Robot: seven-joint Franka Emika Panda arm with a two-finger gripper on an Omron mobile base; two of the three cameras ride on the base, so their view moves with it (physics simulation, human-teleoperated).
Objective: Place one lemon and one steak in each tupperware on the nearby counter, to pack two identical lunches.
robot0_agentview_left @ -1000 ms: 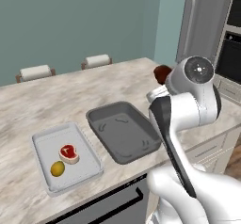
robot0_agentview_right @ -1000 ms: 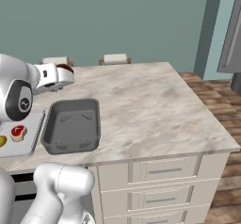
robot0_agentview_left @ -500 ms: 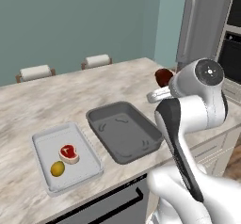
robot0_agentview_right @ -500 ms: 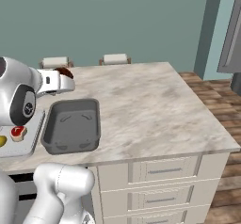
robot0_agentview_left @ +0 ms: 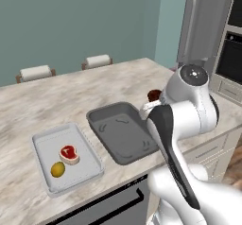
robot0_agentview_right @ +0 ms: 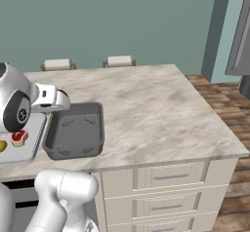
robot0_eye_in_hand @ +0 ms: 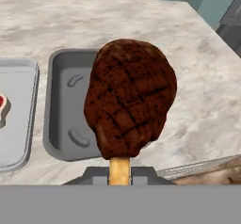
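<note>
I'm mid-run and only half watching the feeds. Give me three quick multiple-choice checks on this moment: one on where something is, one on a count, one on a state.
1. Where is the dark brown steak?
A. In the light grey tray
B. Held in the gripper, above the dark grey tray
C. Lying on the bare counter

2. How many items lie in the light grey tray?
A. None
B. Two
C. Four

3. What is the state of the dark grey tray?
A. Empty
B. Holding a lemon
C. Tipped on its side

Answers:
1. B: the hand view shows the steak clamped by its pale edge in front of the tray.
2. B: the left base view shows one red steak and one lemon inside it.
3. A: both base views show only its bare floor.
</note>
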